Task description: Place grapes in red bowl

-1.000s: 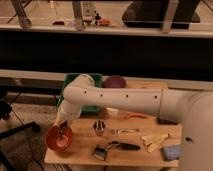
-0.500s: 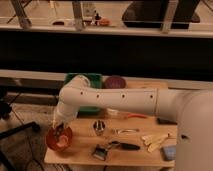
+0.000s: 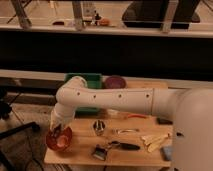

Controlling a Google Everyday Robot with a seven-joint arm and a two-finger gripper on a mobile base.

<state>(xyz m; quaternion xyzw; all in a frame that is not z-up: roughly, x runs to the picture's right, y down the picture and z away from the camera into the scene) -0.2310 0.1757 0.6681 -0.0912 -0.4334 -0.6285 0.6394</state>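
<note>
The red bowl sits at the front left corner of the wooden table. My gripper hangs from the white arm and points down over the bowl, well above it. The grapes are not clearly visible; a dark spot at the gripper tip may be them, but I cannot tell. The steel cup stands just right of the bowl.
A green bin and a dark purple bowl stand at the table's back. A black-handled brush, a metal utensil, a banana and a blue item lie to the right.
The arm has moved a little sideways and the gripper has stayed at the same height over the red bowl. Nothing else on the table has moved.
</note>
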